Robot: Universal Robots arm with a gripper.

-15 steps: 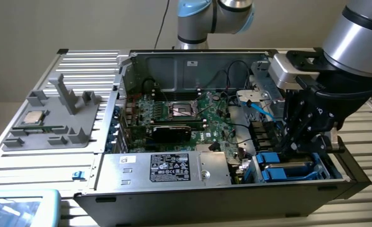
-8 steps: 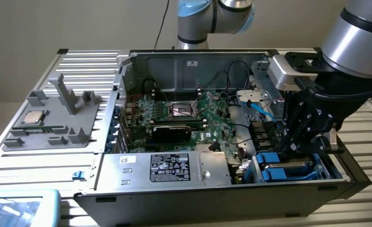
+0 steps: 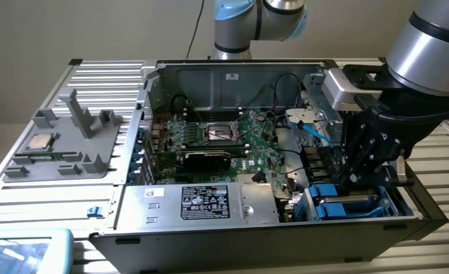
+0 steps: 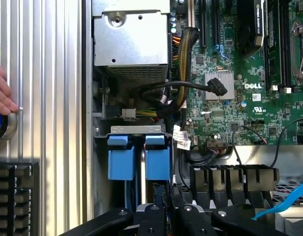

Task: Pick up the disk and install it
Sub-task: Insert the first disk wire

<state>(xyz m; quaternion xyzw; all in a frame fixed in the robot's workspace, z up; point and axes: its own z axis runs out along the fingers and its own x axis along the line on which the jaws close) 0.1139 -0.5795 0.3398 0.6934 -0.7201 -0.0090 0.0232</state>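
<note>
At about four o'clock in the exterior view, inside the open computer case (image 3: 209,74), the claw (image 3: 361,181) reaches down into the drive bay, pressed nearly together, at the disk (image 4: 139,157), whose blue carrier stands upright in the bay beside the green motherboard (image 4: 250,98).

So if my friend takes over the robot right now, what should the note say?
Hand: nearly closed, low inside the computer case, at the drive bay near the exterior view's right. Whether it grips anything, I cannot tell.
Disk: in its blue carrier, sitting in the bay.
Done: the disk is off the table and in the bay.
Left: whether it is fully seated cannot be told; check that.
A person's hand rests by the case.
</note>
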